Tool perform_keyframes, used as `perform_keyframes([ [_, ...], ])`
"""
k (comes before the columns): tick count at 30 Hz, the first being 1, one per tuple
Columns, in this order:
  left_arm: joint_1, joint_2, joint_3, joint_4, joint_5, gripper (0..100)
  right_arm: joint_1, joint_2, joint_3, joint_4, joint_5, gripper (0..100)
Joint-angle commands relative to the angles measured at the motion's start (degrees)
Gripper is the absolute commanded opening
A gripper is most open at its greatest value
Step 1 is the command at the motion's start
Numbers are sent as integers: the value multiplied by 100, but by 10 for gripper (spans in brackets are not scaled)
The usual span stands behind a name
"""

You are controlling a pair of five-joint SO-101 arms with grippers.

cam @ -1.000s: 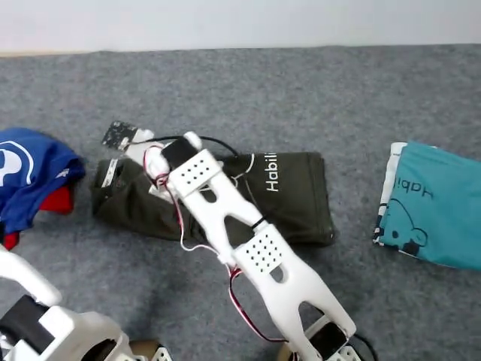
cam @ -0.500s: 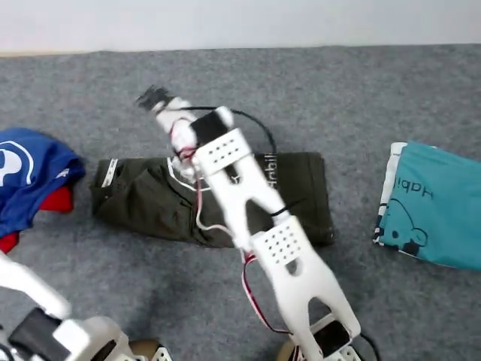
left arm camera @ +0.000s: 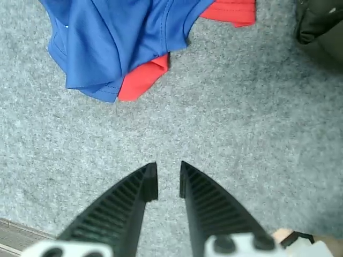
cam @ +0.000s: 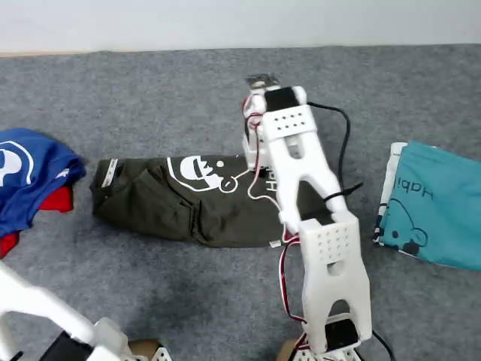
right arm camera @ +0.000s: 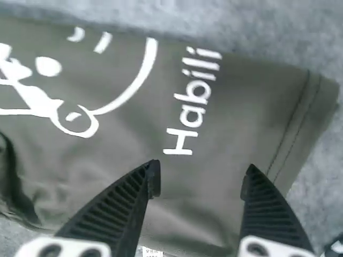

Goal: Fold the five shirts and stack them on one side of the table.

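Covering the table (cam: 113, 90) is a grey felt-like surface. The right arm (cam: 301, 173) stretches from the near edge out over the middle. A dark olive shirt (cam: 150, 203) lies across the centre with its white print up, its left end rumpled and its right end flat. A teal shirt (cam: 443, 214) sits at the right side, apparently folded, though its right part runs out of the high view. A blue shirt (cam: 30, 177) is bunched at the left edge, lying over a red shirt (cam: 58, 199). The right gripper (right arm camera: 202, 171) hangs over the olive shirt's flat end by the lettering, jaws spread wide and holding nothing. The left gripper (left arm camera: 168, 168) is above bare grey surface near the blue and red shirts, with a narrow gap between its fingers, empty.
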Motion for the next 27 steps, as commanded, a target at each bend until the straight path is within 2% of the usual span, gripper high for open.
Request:
perform_keyframes([
  [1, 9, -185, -31, 149, 18, 79, 163, -409, 26, 233, -334, 258],
  [10, 18, 44, -31, 123, -26, 79, 778, -286, 44, 233, -396, 259],
  [19, 26, 589, -66, -9, -18, 79, 971, 145, 220, 215, -440, 259],
  [27, 352, 607, -66, 26, 9, 79, 980, 998, 220, -233, -448, 259],
])
